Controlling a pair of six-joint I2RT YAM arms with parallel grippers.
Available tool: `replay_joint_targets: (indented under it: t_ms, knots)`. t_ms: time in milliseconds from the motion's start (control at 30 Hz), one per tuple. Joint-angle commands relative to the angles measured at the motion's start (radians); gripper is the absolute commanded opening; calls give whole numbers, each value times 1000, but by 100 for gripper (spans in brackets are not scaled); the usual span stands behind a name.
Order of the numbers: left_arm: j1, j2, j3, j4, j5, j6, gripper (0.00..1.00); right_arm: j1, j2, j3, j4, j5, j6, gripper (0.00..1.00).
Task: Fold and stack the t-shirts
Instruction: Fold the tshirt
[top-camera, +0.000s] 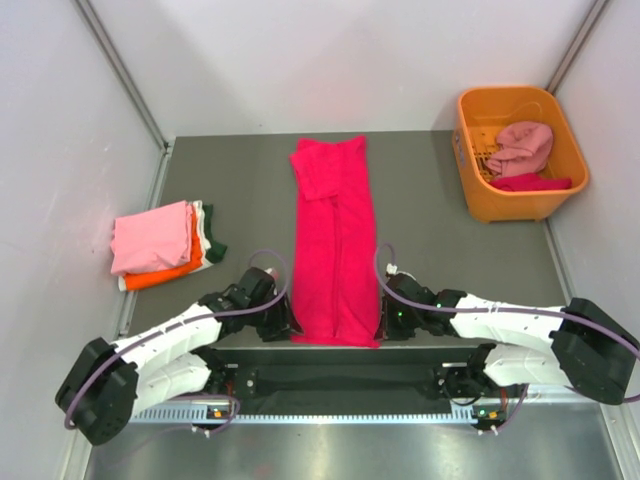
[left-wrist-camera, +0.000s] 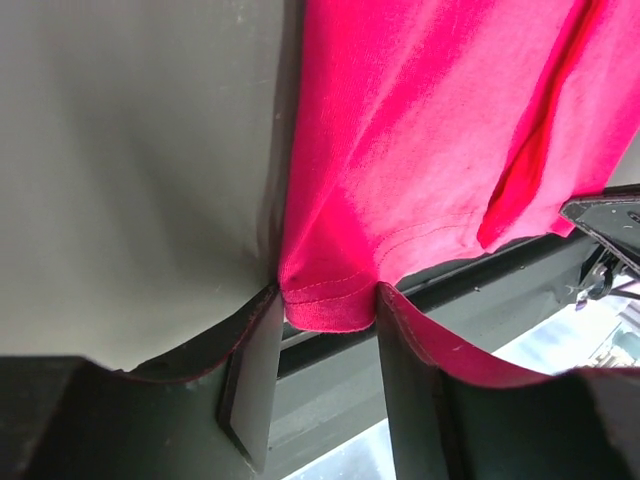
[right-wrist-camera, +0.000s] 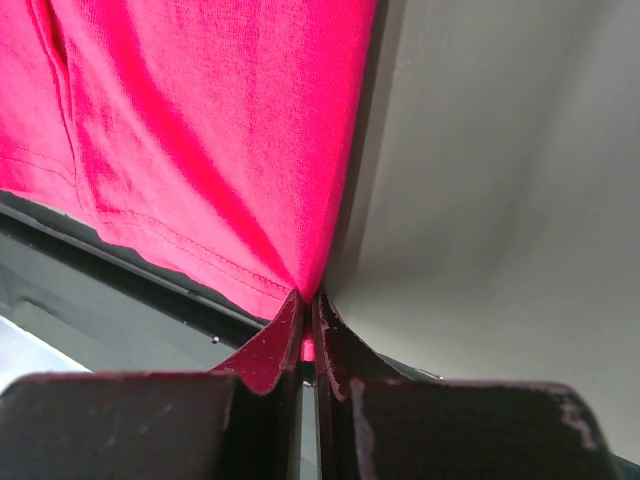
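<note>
The crimson-pink t-shirt (top-camera: 335, 250) is found laid out on the surface (top-camera: 230, 170) as a long, narrow strip, its sides folded in. It runs straight away from the two hands, and its hem lies at the near edge between them.

The left hand (top-camera: 283, 322) is set at the left corner of the hem. Its jaws are held partly apart, and the stitched corner of the hem lies in the gap between the fingers (left-wrist-camera: 250, 370). A firm pinch is not observed.

The right hand (top-camera: 385, 322) is set at the right corner of the hem. Its jaws are closed tight, and a fold of the crimson cloth is seen pinched between them in the right wrist view.

A stack of folded t-shirts (top-camera: 165, 250) is noted beyond the left hand and to its left. A light pink t-shirt (top-camera: 150, 235) lies on top and an orange t-shirt (top-camera: 165, 275) beneath it. White and dark green edges show at the side nearer the hand.

An orange plastic basket (top-camera: 510, 207) stands well beyond the right hand and to its right. A crumpled dusty pink t-shirt (top-camera: 522, 145) is held in it, with a further crimson piece beside that.
</note>
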Motion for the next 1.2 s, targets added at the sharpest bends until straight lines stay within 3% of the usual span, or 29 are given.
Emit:
replay_joint_targets:
  t_ms: [0, 167, 467, 733, 967, 1167]
  knots:
    - [-6, -45, -25, -22, -37, -17, 48, 16, -6, -26, -37, 26, -3, 0]
    - [-6, -55, -4, -90, -69, 2, 60, 16, -20, -33, -42, 32, 1, 0]
    - [-3, -121, -14, -81, -126, -34, 43, 16, -55, -57, -51, 35, 5, 0]
    - [6, -90, -56, 22, -60, -73, 42, 18, -52, -69, -36, 29, 4, 0]
    - [26, -222, -100, 16, -102, -112, 38, 16, -53, -83, -19, 21, 5, 0]
    - [24, -141, -122, 97, -24, -106, 38, 18, -35, -75, -7, 15, 1, 0]
